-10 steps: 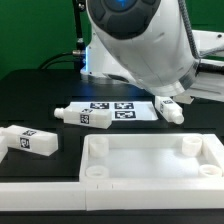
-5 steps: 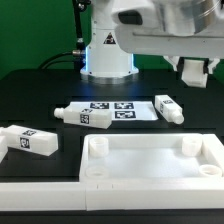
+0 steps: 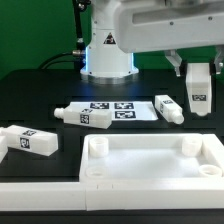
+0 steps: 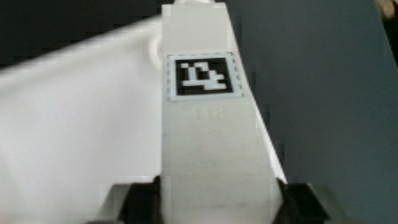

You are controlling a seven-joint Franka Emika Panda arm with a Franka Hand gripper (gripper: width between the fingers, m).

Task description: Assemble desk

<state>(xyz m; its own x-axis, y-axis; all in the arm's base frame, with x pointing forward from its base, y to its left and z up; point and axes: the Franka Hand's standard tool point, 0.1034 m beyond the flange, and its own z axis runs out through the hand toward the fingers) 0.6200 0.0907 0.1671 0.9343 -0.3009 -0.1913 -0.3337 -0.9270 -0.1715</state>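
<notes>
While gripper (image 3: 198, 67) clamps upright leg (image 3: 199, 92) by its sides, I log:
- Position: leg hangs clear of table (image 3: 30, 90), exterior view's right, behind far-right socket (image 3: 190, 144) of desk top (image 3: 150, 172).
- Risk: leg slips or tilts in jaws and misses socket. Descent may knock loose leg (image 3: 168, 108) lying near, below.
- Change: second ago, arm (image 3: 150, 25) bulk filled centre. Half second ago, leg lower. Now arm swung aside, leg higher.

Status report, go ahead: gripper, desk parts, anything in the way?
Gripper shut on one blocky white plastic leg, upright above the black table. White rimmed tray-like top lies flat, sockets empty. Nothing seen in the way.
</notes>
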